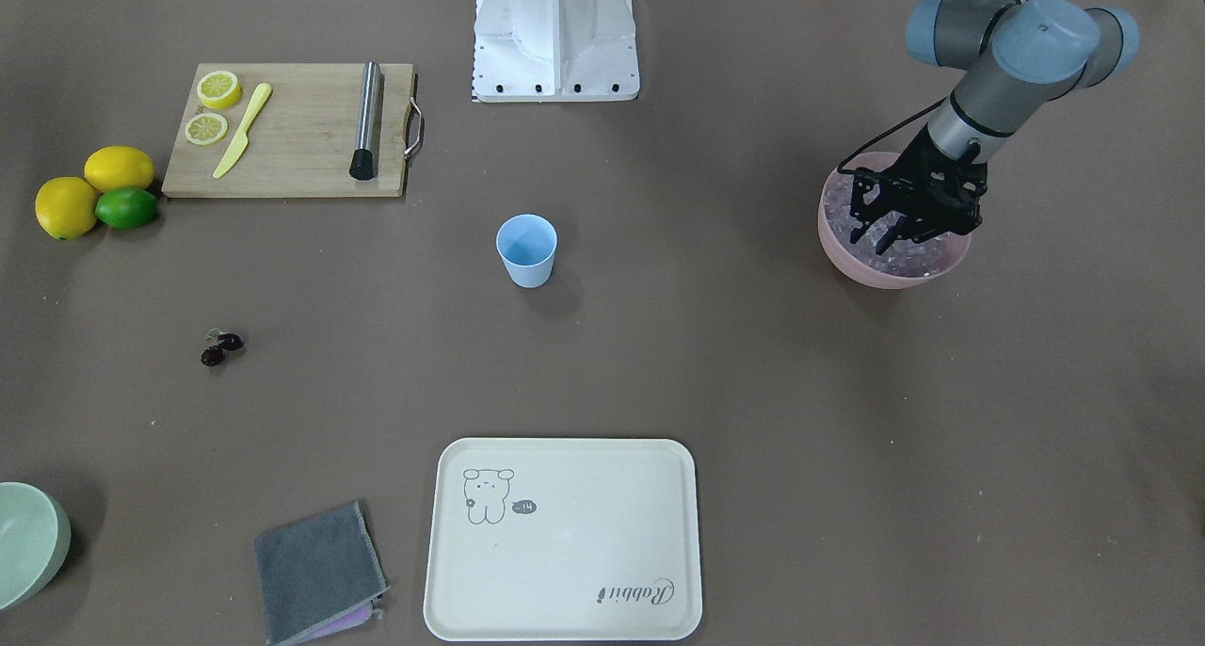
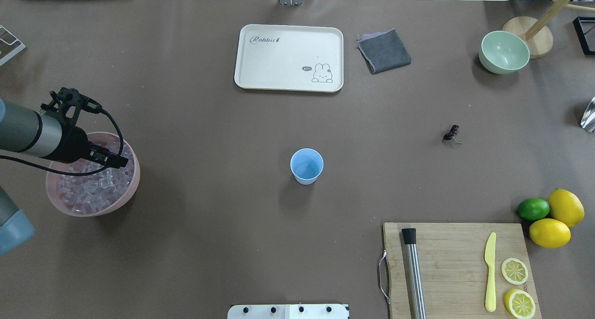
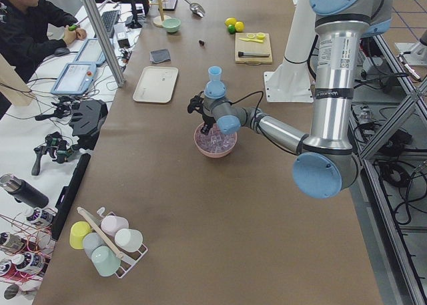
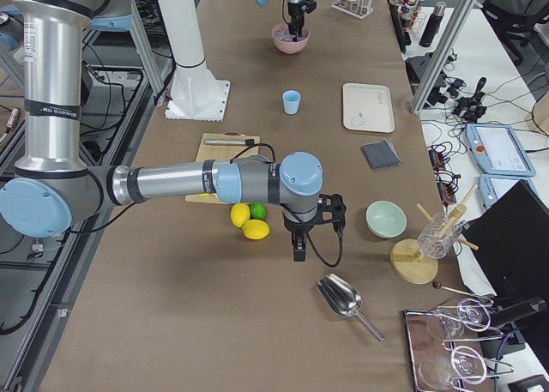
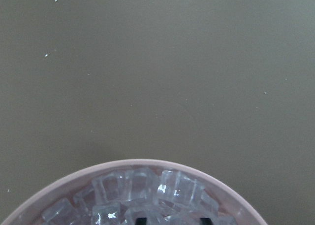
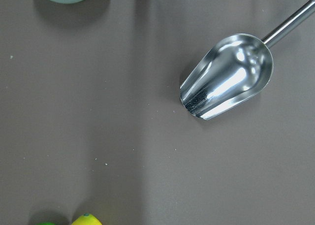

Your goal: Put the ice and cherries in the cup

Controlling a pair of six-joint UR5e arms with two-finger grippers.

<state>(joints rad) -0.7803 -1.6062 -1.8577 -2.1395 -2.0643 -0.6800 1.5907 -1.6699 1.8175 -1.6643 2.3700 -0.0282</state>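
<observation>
The light blue cup (image 1: 527, 249) stands upright at the table's middle, and it also shows in the overhead view (image 2: 307, 165). The cherries (image 1: 221, 347) lie on the bare table, apart from the cup, as the overhead view (image 2: 451, 133) shows too. The ice (image 2: 93, 189) fills the pink bowl (image 2: 125, 196). My left gripper (image 1: 890, 227) is open, with its fingertips just above the ice cubes (image 5: 147, 190). My right gripper (image 4: 298, 253) hangs over the table between the lemons and a metal scoop; I cannot tell if it is open.
A cream tray (image 2: 288, 56), a grey cloth (image 2: 385, 51) and a pale green bowl (image 2: 504, 51) lie at the far side. A cutting board (image 2: 446, 263) holds a muddler, a yellow knife and lemon slices. Two lemons and a lime (image 2: 533, 209) sit beside it. A metal scoop (image 6: 226, 77) lies under my right wrist.
</observation>
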